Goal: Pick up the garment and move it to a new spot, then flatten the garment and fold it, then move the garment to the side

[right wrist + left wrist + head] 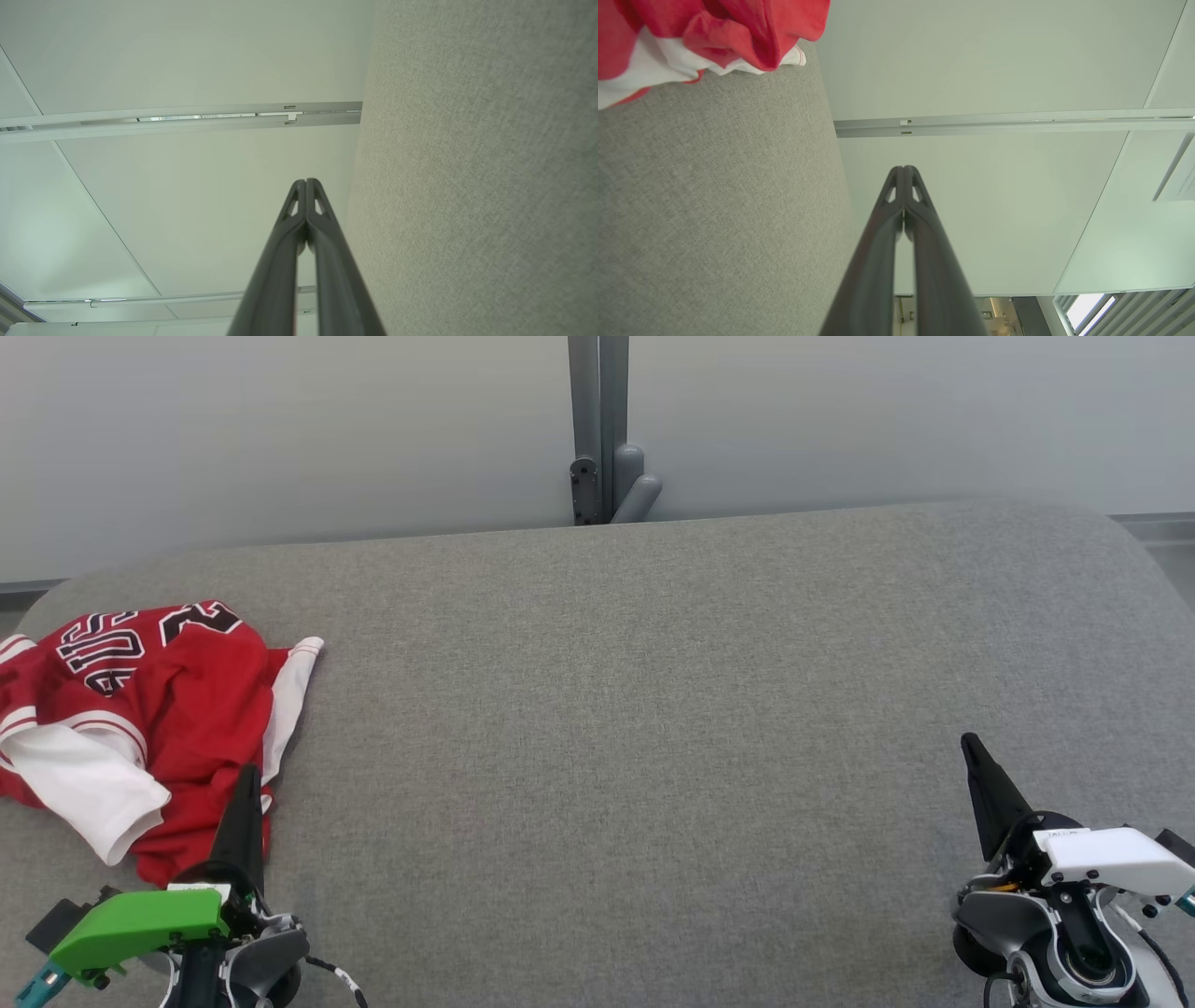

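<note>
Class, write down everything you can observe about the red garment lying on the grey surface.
The garment is a red jersey of soft, thin-looking cloth with white sleeves, red-and-white striped trim and black, white-edged lettering. It lies crumpled in a heap at the left of the grey padded surface, partly cut off by the picture's edge. It rests on that surface. In the head view the shut left gripper overlaps its near edge but holds none of it.

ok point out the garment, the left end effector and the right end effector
garment (pixel 196 709): head view, on the red fabric near its middle
left end effector (pixel 248 775): head view, at the tip of the closed fingers, in front of the garment
right end effector (pixel 971 744): head view, at the tip of the closed fingers
</note>
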### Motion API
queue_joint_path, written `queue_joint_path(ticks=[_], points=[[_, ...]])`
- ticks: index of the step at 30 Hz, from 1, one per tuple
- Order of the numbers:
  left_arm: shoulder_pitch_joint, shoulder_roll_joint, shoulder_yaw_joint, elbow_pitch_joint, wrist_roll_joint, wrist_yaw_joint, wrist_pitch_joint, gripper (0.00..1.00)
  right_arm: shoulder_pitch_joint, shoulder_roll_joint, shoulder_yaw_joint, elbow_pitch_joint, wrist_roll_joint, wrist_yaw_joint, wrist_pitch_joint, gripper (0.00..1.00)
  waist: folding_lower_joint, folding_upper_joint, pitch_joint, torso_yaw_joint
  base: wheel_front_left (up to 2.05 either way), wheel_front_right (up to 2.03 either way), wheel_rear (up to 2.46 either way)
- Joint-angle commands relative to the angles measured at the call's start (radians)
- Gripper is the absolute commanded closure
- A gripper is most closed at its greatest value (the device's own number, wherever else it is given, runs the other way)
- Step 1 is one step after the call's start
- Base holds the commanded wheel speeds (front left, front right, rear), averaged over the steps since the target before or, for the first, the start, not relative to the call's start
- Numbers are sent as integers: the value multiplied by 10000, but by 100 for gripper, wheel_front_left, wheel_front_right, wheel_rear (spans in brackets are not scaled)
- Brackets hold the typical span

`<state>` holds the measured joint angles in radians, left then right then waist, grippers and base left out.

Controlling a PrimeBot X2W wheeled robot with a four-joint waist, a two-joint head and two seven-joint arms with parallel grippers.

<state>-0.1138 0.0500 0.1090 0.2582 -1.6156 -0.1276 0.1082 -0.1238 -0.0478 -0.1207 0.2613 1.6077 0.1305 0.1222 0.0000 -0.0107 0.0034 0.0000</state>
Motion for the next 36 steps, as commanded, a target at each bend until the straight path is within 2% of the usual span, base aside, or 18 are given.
queue_joint_path(ticks=[1, 12, 13, 21, 28, 36], points=[[-144, 12, 24, -49, 67, -67, -7, 100, -44, -50, 0, 10, 52, 4, 20, 100, 0, 107, 0, 0, 0, 0, 0], [-144, 12, 24, -49, 69, -67, -7, 100, -44, -50, 0, 10, 52, 4, 22, 100, 0, 107, 0, 0, 0, 0, 0], [0, 0, 0, 0, 0, 0, 0, 0, 0, 0, 0, 0, 0, 0, 0, 0, 0, 0, 0, 0, 0, 0, 0], [173, -12, -277, -35, 42, 8, -321, 0, 229, 24, 221, -108, -79, -1, -342, 0, 0, 6, 0, 2, 0, 0, 0], [233, -2, -467, -72, 586, 54, -619, 0, 360, -20, 335, -307, -910, -1, -646, 0, 0, 11, -7, -1, 0, 0, 0], [260, 6, -694, -276, 2403, 250, -972, 0, 472, -121, 467, -744, -3315, 0, -1015, 0, 0, 18, -16, 10, 0, 0, 0]])
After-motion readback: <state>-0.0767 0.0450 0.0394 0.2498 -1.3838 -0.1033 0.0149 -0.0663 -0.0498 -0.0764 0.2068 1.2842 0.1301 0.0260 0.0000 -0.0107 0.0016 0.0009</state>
